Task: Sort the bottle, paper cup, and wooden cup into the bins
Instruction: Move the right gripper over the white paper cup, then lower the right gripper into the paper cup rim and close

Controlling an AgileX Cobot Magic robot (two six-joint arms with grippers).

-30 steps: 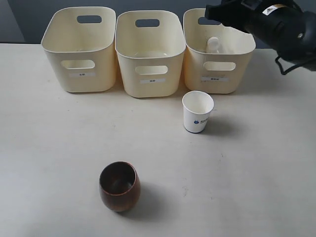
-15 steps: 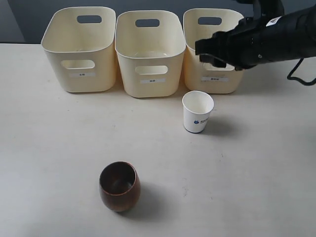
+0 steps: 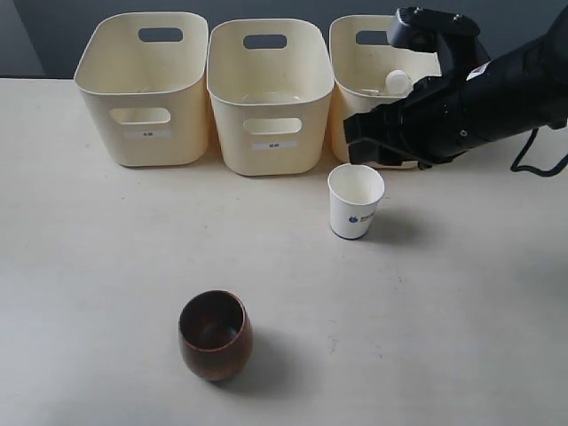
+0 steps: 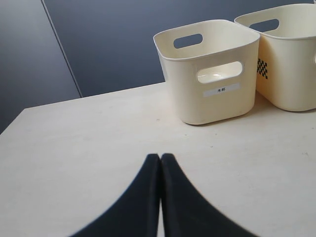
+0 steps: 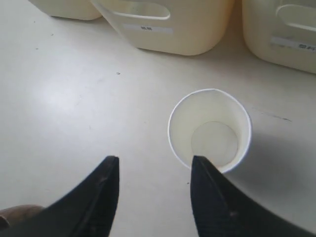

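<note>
The white paper cup point(image 3: 356, 201) stands upright in front of the right bin point(image 3: 342, 98). My right gripper point(image 3: 364, 142) hangs open just behind and above it. In the right wrist view the paper cup point(image 5: 210, 129) sits just ahead of the right gripper point(image 5: 154, 160), nearer one fingertip point(image 5: 205, 173), with nothing between the fingers. The bottle's white cap point(image 3: 397, 82) shows inside the right bin. The dark wooden cup point(image 3: 215, 335) stands upright near the table's front. My left gripper point(image 4: 160, 157) is shut on nothing above bare table, facing the left bin point(image 4: 212, 101).
Three cream bins line the back: the left bin point(image 3: 142, 142), the middle bin point(image 3: 271, 146) and the right one. The right arm's black body point(image 3: 497, 98) lies across the right bin's front. A black cable point(image 3: 541, 164) loops beside it.
The right arm has come down and forward from above the right bin to just behind the paper cup. Its jaws have stayed open. Cups and bins have not moved.
</note>
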